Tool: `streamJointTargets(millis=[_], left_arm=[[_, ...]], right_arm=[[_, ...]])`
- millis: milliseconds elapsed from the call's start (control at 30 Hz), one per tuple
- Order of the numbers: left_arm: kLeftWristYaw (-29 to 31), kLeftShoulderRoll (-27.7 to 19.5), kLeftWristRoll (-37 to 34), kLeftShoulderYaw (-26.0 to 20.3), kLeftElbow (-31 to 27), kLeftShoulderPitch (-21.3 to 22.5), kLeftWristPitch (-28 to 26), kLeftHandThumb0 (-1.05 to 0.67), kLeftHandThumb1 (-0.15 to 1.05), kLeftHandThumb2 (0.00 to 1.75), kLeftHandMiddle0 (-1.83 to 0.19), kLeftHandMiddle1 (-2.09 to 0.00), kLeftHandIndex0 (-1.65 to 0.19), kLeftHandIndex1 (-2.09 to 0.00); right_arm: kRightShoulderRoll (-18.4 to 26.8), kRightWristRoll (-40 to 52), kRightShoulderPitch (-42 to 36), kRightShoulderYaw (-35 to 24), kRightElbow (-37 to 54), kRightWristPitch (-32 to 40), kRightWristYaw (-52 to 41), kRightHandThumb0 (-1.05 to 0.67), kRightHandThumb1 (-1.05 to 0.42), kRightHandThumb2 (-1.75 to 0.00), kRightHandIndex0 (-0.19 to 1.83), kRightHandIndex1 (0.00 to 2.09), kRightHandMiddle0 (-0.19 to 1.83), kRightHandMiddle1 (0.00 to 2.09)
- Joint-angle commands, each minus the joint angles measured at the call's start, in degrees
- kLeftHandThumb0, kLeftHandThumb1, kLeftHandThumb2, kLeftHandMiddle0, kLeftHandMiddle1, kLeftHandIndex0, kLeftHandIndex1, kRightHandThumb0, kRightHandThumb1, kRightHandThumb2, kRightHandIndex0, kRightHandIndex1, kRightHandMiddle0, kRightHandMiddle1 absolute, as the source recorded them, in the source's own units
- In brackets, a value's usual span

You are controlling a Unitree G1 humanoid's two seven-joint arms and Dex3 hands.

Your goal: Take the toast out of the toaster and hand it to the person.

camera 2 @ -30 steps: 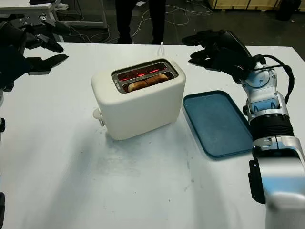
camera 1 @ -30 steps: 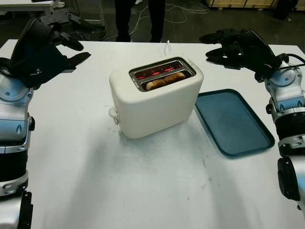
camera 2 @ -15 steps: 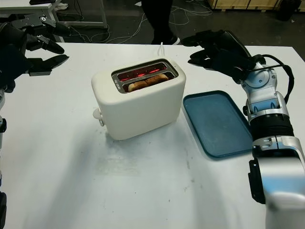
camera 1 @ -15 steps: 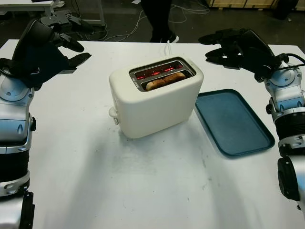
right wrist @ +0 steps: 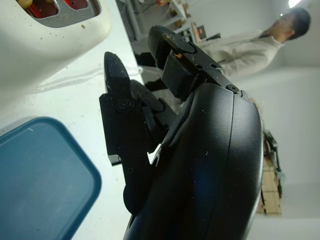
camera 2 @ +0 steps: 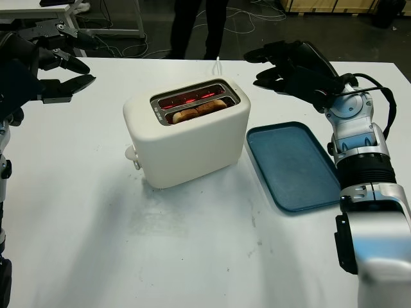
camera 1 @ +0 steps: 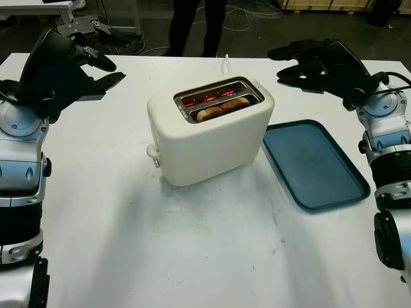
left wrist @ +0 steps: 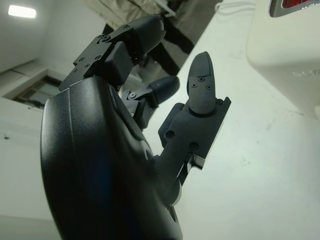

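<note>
A cream two-slot toaster (camera 1: 209, 131) stands in the middle of the white table (camera 1: 160, 244). Its rear slot glows red, and a browned toast (camera 1: 223, 107) sits low in the front slot. My left hand (camera 1: 96, 61) hovers open above the table's far left, well away from the toaster. My right hand (camera 1: 300, 63) hangs open to the right of the toaster, beyond the tray's far end, holding nothing. A person's dark legs (camera 1: 196, 25) stand past the table's far edge.
A dark teal tray (camera 1: 314, 163) lies flat to the right of the toaster. The toaster's white cord (camera 1: 226, 62) runs off the far edge. Cables (camera 1: 247, 16) lie on the floor beyond, and a metal frame (camera 1: 122, 16) stands at the back left.
The person behind the table has shifted their legs a little left. My left hand, the right hand, toaster and toast stay put.
</note>
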State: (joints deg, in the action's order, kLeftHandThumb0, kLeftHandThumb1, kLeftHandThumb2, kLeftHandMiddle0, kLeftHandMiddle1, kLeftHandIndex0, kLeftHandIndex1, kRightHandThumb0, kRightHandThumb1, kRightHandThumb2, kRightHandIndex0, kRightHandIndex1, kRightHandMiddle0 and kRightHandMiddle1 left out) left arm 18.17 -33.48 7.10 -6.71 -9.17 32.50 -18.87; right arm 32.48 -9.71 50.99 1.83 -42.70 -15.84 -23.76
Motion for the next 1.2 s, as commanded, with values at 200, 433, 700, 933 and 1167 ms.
streamJointTargets(millis=[200, 433, 700, 933, 1167], left_arm=[[-0.32, -0.27, -0.05, 0.06, 0.79, -0.15, 0.98, -0.14, 0.61, 0.63, -0.4, -1.15, -0.43, -0.85], [-0.28, 0.04, -0.19, 0.0, 0.1, 0.05, -0.28, -0.18, 0.62, 0.62, -0.39, -1.15, -0.41, -0.85], [-0.09, 0.28, -0.61, -0.32, 0.32, 0.06, -0.09, -0.19, 0.62, 0.6, -0.39, -1.15, -0.41, -0.86], [-0.2, -0.79, 0.79, 0.5, 0.72, -0.12, 1.72, -0.16, 0.62, 0.6, -0.39, -1.16, -0.41, -0.87], [-0.14, -0.63, 0.72, 0.29, 1.85, 0.04, 3.12, -0.2, 0.61, 0.6, -0.42, -1.15, -0.42, -0.87]], right_arm=[[-0.19, 0.13, 0.58, -0.14, 1.18, 0.21, 0.44, -0.29, -0.92, -0.08, 0.89, 0.04, 0.74, 0.0], [0.03, 0.2, 0.35, -0.18, 2.08, 0.73, 0.11, -0.27, -0.92, -0.09, 0.86, 0.03, 0.73, 0.0], [0.06, -0.13, 0.23, -0.07, 2.51, 1.15, 0.36, -0.27, -0.92, -0.1, 0.86, 0.02, 0.73, 0.0], [-0.35, 0.82, 0.27, -0.52, 2.47, 1.89, -0.08, -0.25, -0.92, -0.1, 0.87, 0.03, 0.72, 0.0], [-0.32, 0.49, 0.06, -0.4, 3.15, 2.12, 0.33, -0.26, -0.92, -0.09, 0.81, 0.0, 0.73, 0.0]])
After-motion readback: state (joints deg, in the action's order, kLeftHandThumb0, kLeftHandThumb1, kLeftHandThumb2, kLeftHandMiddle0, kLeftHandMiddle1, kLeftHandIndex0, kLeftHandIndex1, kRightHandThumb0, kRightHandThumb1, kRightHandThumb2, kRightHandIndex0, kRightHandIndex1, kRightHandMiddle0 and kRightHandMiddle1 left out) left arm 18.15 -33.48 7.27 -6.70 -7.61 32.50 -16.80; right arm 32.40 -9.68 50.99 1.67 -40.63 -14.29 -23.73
